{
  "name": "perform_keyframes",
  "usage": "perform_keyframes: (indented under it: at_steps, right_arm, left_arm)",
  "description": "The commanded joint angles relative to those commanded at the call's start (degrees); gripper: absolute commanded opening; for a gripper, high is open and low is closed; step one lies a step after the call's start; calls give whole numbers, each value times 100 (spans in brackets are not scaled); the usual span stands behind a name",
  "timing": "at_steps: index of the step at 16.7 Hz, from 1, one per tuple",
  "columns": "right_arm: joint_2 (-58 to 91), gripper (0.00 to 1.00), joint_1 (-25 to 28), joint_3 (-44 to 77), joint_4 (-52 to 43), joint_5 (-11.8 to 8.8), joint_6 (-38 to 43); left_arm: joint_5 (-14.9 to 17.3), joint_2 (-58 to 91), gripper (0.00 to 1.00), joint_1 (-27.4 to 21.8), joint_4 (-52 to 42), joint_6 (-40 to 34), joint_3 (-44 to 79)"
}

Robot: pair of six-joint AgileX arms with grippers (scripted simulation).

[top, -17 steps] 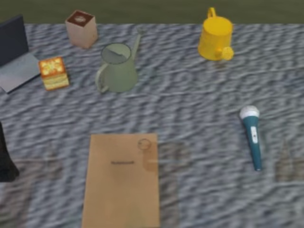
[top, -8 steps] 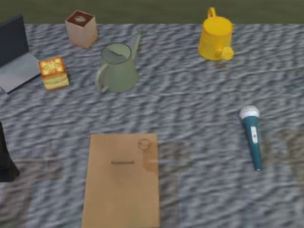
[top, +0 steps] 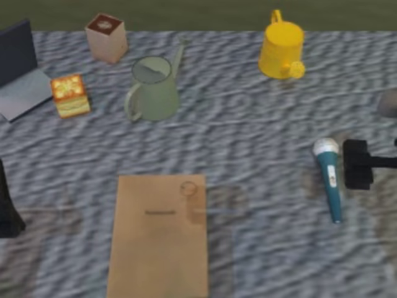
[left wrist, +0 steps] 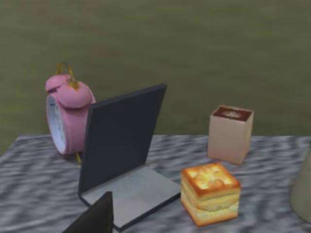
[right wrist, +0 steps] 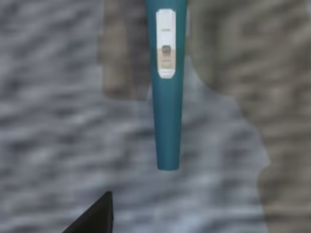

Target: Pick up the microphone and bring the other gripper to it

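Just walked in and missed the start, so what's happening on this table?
The right gripper has come in from the table's right edge and is beside the microphone, not holding it. The microphone lies flat on the table, untouched. The left gripper sits parked at the left edge, near the laptop.

In the right wrist view the microphone runs off the upper edge, so its head is out of sight. The right tool is cut by the top view's right edge; whether its fingers are apart cannot be told. The left tool is cropped at the left edge. The laptop is cropped there too.
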Motion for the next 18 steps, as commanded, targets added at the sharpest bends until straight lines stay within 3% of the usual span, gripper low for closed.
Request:
perform_keyframes:
  at_steps: [8, 14, 18]
  right_arm:
    - [2248, 100, 532, 1654, -1070, 41, 544]
    - [2306, 100, 519, 1680, -1065, 40, 551]
    - [2729, 100, 517, 1452, -431, 42, 532]
  left_arm:
    - [0, 0, 100, 0, 0, 0, 0]
    - [0, 0, 100, 0, 0, 0, 0]
    - [0, 0, 100, 0, 0, 0, 0]
